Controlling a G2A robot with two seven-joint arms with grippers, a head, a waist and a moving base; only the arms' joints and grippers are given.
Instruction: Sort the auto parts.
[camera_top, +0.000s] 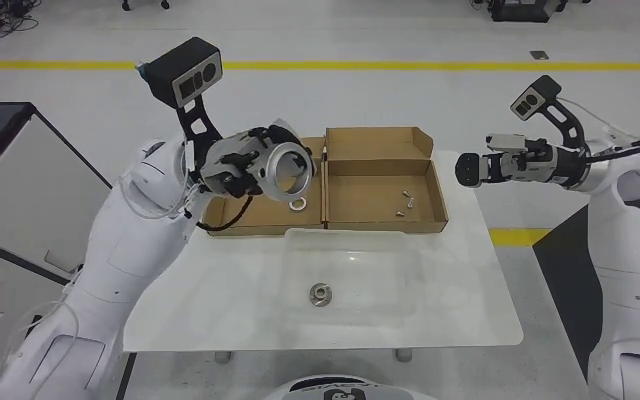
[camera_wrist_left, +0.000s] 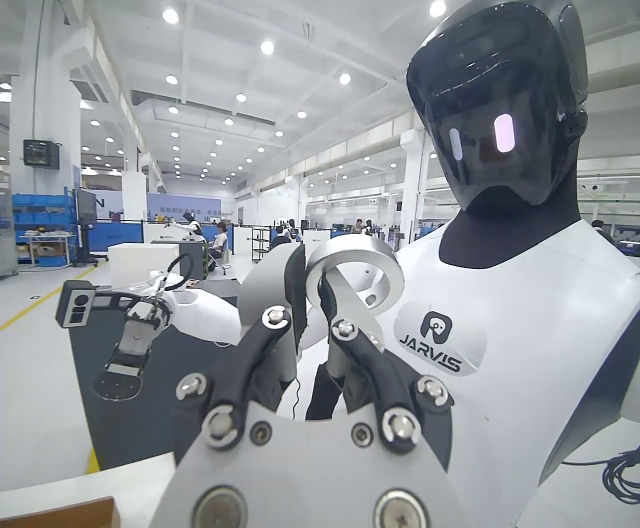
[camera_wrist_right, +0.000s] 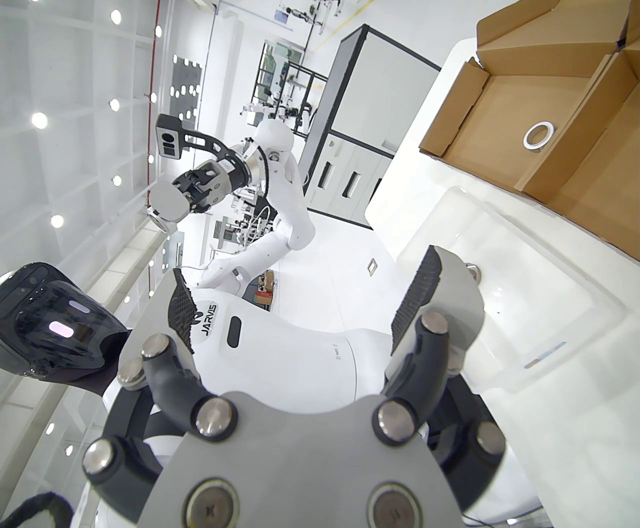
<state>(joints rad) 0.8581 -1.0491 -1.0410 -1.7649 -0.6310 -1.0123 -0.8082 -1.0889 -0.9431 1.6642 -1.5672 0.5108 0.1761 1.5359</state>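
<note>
My left gripper (camera_top: 262, 166) is shut on the rim of a large silver metal ring (camera_top: 290, 170) and holds it in the air above the left compartment (camera_top: 235, 215) of the cardboard box. In the left wrist view the ring (camera_wrist_left: 385, 272) stands upright between the fingers, one pad inside it and one outside. My right gripper (camera_top: 463, 168) hangs open beyond the table's right edge with nothing in it; its two ribbed fingers (camera_wrist_right: 422, 295) are spread wide. A small metal flanged nut (camera_top: 320, 294) lies in the clear plastic tray (camera_top: 400, 255).
A small white ring (camera_top: 297, 205) lies in the box's left compartment, and three small bolts (camera_top: 405, 196) lie in the right compartment (camera_top: 350, 205). The box stands at the back of the white table (camera_top: 480, 300), with the tray in front of it.
</note>
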